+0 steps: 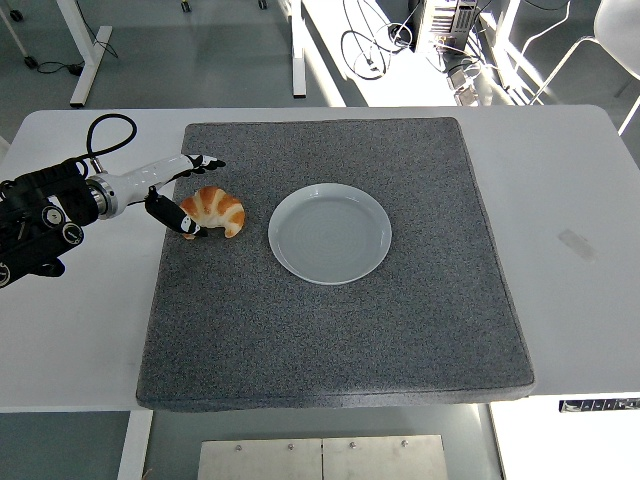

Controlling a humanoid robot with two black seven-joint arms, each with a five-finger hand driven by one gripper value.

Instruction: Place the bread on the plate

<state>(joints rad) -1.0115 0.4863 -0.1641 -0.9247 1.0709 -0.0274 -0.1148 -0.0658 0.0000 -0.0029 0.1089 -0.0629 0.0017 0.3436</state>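
A golden-brown, crescent-shaped croissant with pale striped ridges [212, 211] is seen lying flat on the left part of a dark grey, speckled square mat [340, 330] that covers most of the white table [570, 200]. Just to its right, and apart from it, a round, pale blue-white ceramic plate [329, 233] stands empty near the mat's middle. The left hand [180, 190], white-backed with black fingers, is reached in from the left edge; its fingers are spread apart, with the long fingers stretched over the far side of the bread and the thumb set at the near left tip, so that nothing is yet clasped. Whether the thumb touches the crust cannot be told. No right hand is shown. The bread is judged to be light, flaky and easily crushed, with a dry crust that should not slip; a gentle pinch across the thick middle of the arc is thought safer than a hold on a thin horn, which might tear or swing.
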